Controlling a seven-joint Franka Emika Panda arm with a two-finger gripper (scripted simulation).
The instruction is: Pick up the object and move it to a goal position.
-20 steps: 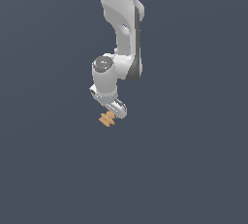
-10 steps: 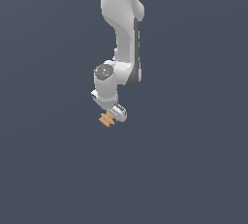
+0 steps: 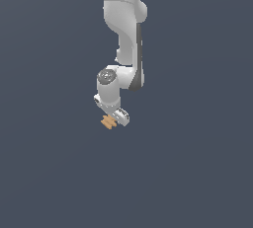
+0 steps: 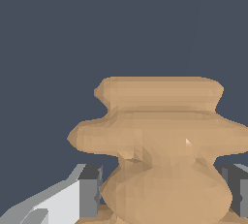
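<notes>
On my wrist feed the object (image 4: 160, 145) fills the lower middle of the picture: a tan-orange lump with a flat cap at the far end, a wider flange behind it, a narrow neck and a rounded bulb nearest the camera. The bulb sits between two grey fingertips (image 4: 90, 191), one on each side, and both pads look pressed against it or very nearly so. So I read the jaws as closed down to the width of the piece, gripping it at its near end, with the rest sticking out past the tips.

The exterior view gives me none of that detail. There the object (image 3: 108, 122) is only a small orange speck with a ridged outline, poking out from under the gripper (image 3: 115, 118) toward the exterior view's left. I cannot make out the fingers or any gap between them from that camera.

What the exterior view does give me is the setting. The white arm (image 3: 124, 29) comes down from the top edge, bends at a round joint and ends at the gripper near the middle of the picture. Around it is plain dark blue-grey background, with no visible surface under the piece, so I cannot tell from either camera whether it rests on anything.
</notes>
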